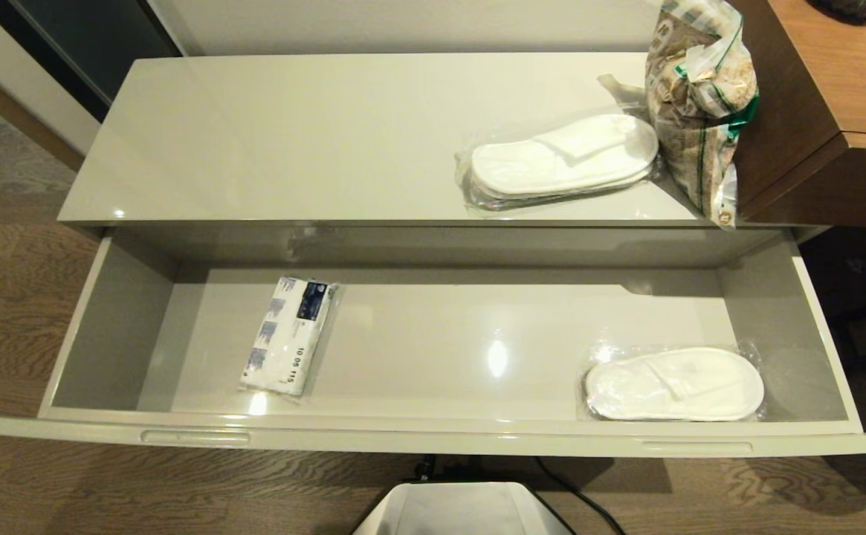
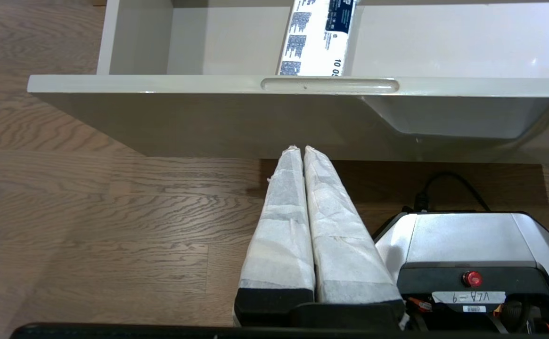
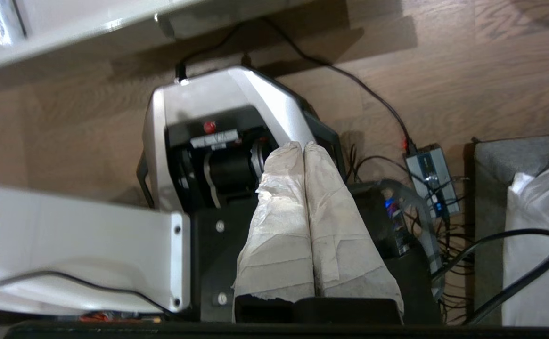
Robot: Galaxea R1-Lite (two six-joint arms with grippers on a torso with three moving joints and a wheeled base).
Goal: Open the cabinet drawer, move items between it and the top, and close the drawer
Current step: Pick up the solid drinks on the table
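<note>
The wide cream-grey cabinet drawer [image 1: 433, 438] stands pulled fully out below the glossy top [image 1: 291, 134]. One bag of white slippers [image 1: 674, 384] lies in the drawer's right end. A second bag of slippers [image 1: 563, 160] rests on the top at the right, beside the crinkly brown-patterned packet [image 1: 700, 96] with its green label. Neither arm shows in the head view. My left gripper [image 2: 301, 149] is shut and empty, low in front of the drawer front [image 2: 302, 113] under its left recess [image 2: 329, 85]. My right gripper [image 3: 302, 145] is shut and empty over the robot base [image 3: 217, 103].
A white tissue pack with a dark blue label [image 1: 289, 333] lies in the drawer's left half. The brown wood-grain desk [image 1: 834, 96] abuts the cabinet on the right. The robot base [image 1: 466, 509] sits on the wood floor under the drawer front, with cables and a small box [image 3: 429, 172] nearby.
</note>
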